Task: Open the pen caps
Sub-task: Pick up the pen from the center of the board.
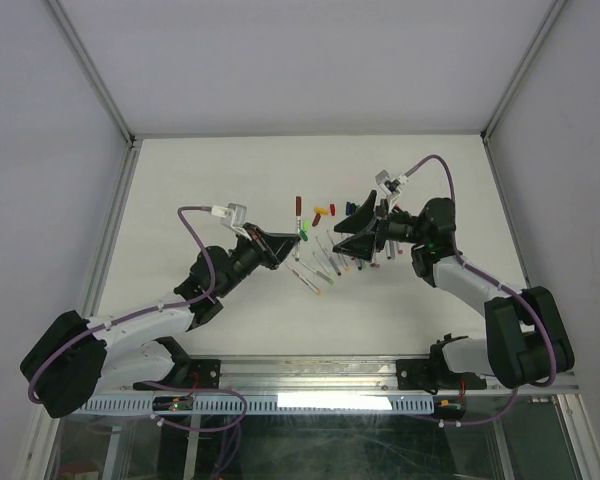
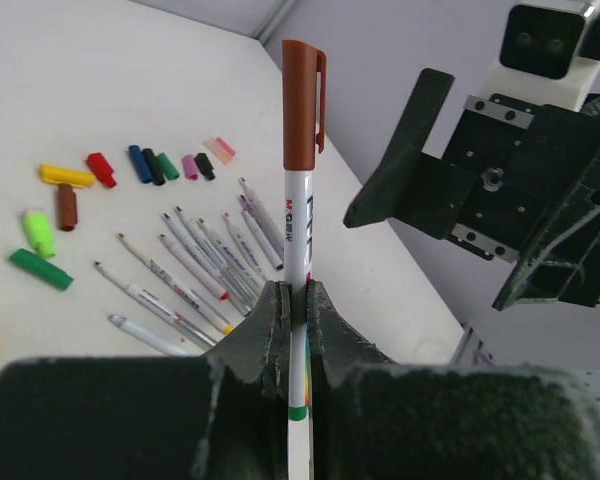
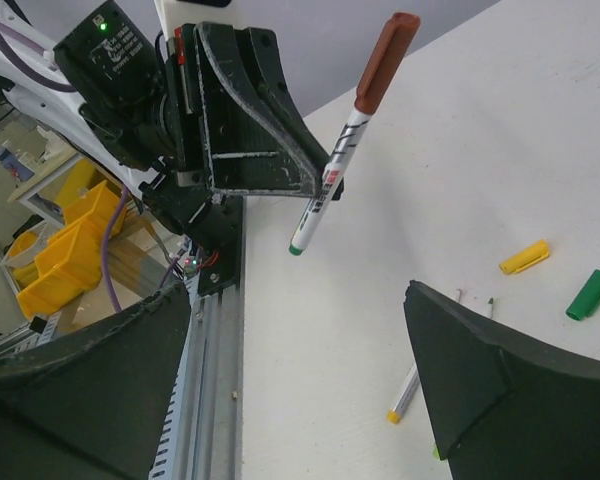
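Observation:
A white pen (image 2: 300,230) with a brown cap (image 2: 302,105) stands upright in my left gripper (image 2: 298,292), which is shut on its barrel. From the right wrist view the same pen (image 3: 325,190) tilts, cap (image 3: 384,62) up and green-banded end down. My right gripper (image 3: 298,290) is open and empty, a short way from the pen. From above, the left gripper (image 1: 295,240) and right gripper (image 1: 342,228) face each other over the scattered pens (image 1: 315,270). Several uncapped pens (image 2: 205,270) and loose caps (image 2: 140,163) lie on the table.
Loose yellow cap (image 3: 524,257) and green cap (image 3: 588,294) lie near the right fingers, and a yellow-tipped pen (image 3: 405,395) sits beneath them. An aluminium rail (image 3: 210,380) runs along the near table edge. Yellow bins (image 3: 70,240) stand beyond it.

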Available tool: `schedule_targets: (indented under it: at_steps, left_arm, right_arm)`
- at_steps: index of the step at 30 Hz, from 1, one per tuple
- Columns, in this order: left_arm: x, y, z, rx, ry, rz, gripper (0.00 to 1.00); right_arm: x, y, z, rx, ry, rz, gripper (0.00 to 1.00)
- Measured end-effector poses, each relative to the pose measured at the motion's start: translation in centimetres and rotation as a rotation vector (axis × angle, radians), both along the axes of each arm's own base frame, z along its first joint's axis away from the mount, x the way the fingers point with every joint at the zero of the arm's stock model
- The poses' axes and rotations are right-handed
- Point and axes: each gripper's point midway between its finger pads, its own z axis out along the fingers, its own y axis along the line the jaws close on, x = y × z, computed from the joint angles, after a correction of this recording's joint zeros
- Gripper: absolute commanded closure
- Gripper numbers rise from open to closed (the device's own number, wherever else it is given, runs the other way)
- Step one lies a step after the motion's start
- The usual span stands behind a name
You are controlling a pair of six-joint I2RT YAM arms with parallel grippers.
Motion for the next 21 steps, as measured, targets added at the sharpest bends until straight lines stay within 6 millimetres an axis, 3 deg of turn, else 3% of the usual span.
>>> schedule_targets:
  at_steps: [9, 14, 21]
  left_arm:
    - [-1.7, -2.0, 1.3, -0.112, -0.030, -0.017, 1.00]
    - [-2.2, -3.4, 0.4, -0.115, -0.018, -0.034, 1.00]
    - [-2.5, -5.1, -0.7, -0.106, 0.006, -0.050, 1.00]
  right_arm:
    - [0.2, 0.6, -0.7, 0.023, 0.054, -0.028, 0.10]
    - [0.1, 1.1, -1.7, 0.029, 0.104, -0.048, 0.13]
    - [-0.1, 1.9, -1.4, 0.043, 0.115, -0.057, 0.18]
